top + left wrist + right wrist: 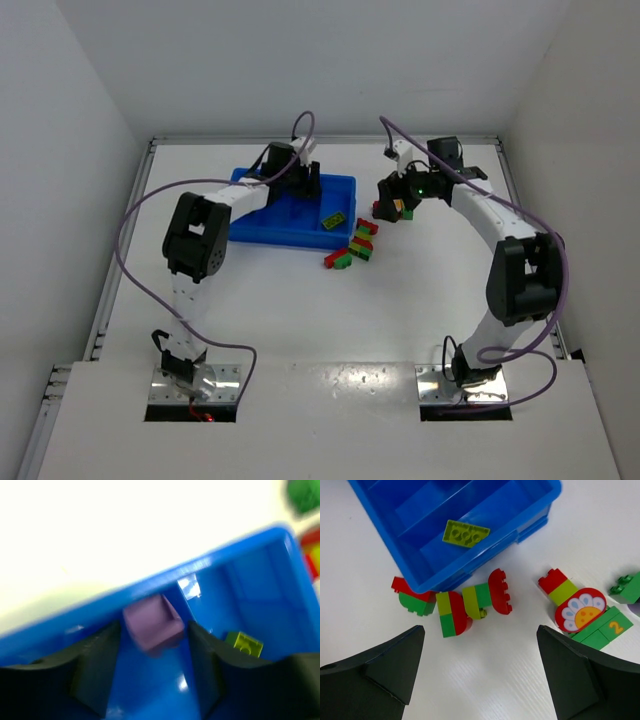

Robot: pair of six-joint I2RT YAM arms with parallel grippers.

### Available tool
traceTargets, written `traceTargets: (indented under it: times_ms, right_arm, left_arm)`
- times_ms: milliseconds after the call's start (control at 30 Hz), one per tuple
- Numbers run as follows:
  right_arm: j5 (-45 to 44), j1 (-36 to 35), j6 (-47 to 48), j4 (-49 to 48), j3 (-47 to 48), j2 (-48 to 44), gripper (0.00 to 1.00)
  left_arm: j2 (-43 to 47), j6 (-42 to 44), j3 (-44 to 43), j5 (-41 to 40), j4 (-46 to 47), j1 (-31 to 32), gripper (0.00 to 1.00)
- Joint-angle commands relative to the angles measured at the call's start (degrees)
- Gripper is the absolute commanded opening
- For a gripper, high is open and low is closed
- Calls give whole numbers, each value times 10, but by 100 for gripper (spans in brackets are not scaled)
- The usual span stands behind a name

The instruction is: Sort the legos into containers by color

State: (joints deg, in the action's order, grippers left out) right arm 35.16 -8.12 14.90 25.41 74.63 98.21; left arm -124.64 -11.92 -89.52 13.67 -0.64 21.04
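The blue tray point(250, 232) lies at the back left, and my left gripper point(305, 185) hangs over its middle. In the left wrist view a purple lego point(152, 622) sits tilted and blurred between the parted fingertips of that gripper point(155, 626), with a slim gap on each side, above a compartment by the divider. A yellow-green lego point(244, 644) lies in the neighbouring compartment point(465, 533). My right gripper point(480, 628) stands open above bare table, just short of red, green and yellow-green clumps point(452, 612) point(487, 597) beside the tray point(530, 510).
Another clump with a red flower piece point(580, 611) and a green brick point(626, 589) lie to the right of the open fingers. A red-green pair point(412, 597) is tucked against the tray's corner. White walls enclose the table on three sides.
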Motion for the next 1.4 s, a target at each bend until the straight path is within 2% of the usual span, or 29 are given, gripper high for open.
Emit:
traceTargets:
  times_ms: [0,67,200,300,433,500,600,667,767,833,933,1100,1200,1267,1367]
  right_arm:
    - [29,-2,72,34,-6,-21,94]
    - [29,-8,121,59,-26,-21,94]
    - [-12,-13,131,35,-71,-21,94]
    - [-42,-13,113,-7,-77,-2,95]
    - [-54,-18,68,-44,-37,57,95]
    - [-31,-18,74,-16,6,95,95]
    - [24,-18,117,4,13,101,95]
    - [58,-18,147,-2,-27,67,95]
    - [53,-24,147,-18,-47,41,95]
    - [47,-24,120,-12,-52,34,95]
    - [19,-18,60,-51,-69,4,95]
    - [8,-5,-9,-63,-95,-48,95]
    - [3,6,-29,-63,-115,-84,95]
    - [3,13,-36,-57,-121,-99,95]
    - [-3,19,-43,-57,-132,-127,95]
  left_arm:
    - [-19,-41,-29,10,24,-18,65]
    - [-11,-41,-29,16,24,-18,82]
    - [47,-11,20,76,63,-23,88]
    - [98,14,44,98,79,-23,88]
    - [145,44,56,128,47,-35,88]
    - [167,51,64,135,40,-43,88]
    - [214,66,93,160,35,-63,88]
    - [237,113,106,218,15,-68,88]
    - [291,218,127,259,-91,-61,85]
    - [355,301,161,251,-142,-41,85]
    - [407,359,241,225,-174,14,81]
    - [440,345,333,175,-175,121,58]
    - [422,312,367,123,-128,167,58]
    - [404,293,376,93,-105,182,67]
    - [355,270,374,37,-67,196,70]
